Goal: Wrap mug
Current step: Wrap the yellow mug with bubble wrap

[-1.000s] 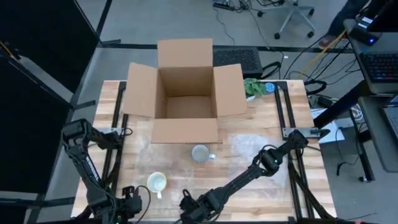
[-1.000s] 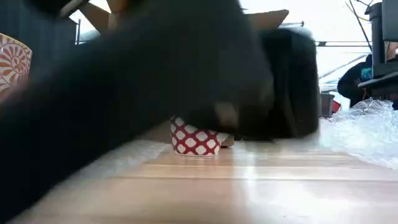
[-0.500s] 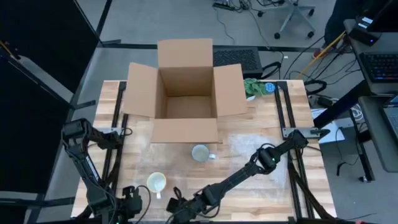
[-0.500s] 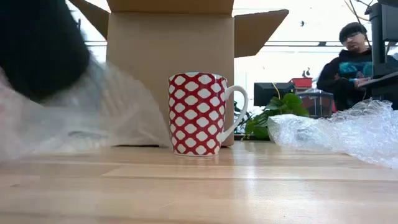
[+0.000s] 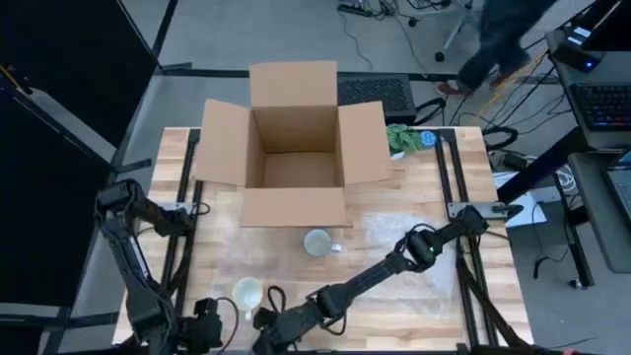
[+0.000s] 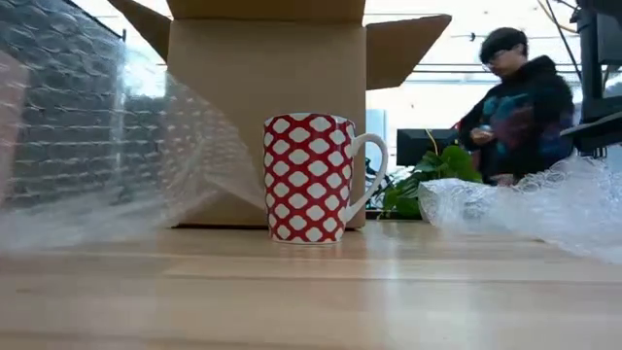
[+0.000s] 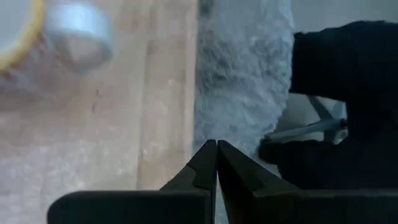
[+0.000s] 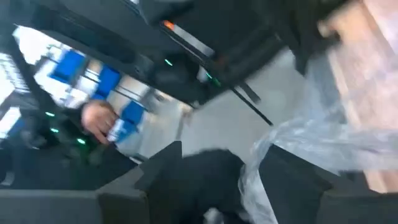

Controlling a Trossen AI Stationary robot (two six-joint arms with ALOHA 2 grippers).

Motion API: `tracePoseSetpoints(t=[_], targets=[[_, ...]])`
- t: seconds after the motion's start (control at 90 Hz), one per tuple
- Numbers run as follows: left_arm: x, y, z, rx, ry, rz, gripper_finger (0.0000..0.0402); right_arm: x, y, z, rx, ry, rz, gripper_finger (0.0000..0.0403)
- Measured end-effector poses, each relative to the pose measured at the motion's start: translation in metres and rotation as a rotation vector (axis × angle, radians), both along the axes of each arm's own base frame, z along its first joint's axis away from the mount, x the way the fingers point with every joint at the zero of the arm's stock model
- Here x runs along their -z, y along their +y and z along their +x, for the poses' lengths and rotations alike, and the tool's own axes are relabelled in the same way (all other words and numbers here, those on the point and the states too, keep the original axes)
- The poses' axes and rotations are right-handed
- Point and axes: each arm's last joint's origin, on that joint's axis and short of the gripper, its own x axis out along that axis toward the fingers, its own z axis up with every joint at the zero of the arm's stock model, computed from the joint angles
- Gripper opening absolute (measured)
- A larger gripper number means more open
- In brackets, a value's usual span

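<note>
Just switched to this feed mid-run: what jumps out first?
The red-and-white patterned mug stands upright mid-table, just in front of the big open cardboard box. A sheet of bubble wrap is lifted up beside it in the low view, and more lies crumpled on the other side. Both grippers work at the table's near edge, the left gripper pinched shut and the right gripper close beside it.

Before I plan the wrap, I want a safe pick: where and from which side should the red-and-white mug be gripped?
Probably by the rim, coming from above. The red-and-white mug stands upright with its mouth open to the top, so one finger could go inside and one outside. Its handle points toward the crumpled bubble wrap; pinch the rim away from it. A side approach looks crowded by the cardboard box behind.
</note>
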Motion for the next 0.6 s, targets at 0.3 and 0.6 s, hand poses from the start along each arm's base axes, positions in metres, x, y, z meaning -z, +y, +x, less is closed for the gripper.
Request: tracePoseSetpoints(t=[0.3,0.6], targets=[[-0.012,0.007,-0.002,-0.017,-0.036,-0.013,0.0,-0.001,-0.007,0.004,0.018,0.023,0.039,0.0192],[-0.011,-0.009,-0.016,0.035,-0.073,-0.139,0.0,0.004,-0.007,0.002,0.015,0.062,-0.006,0.0192]])
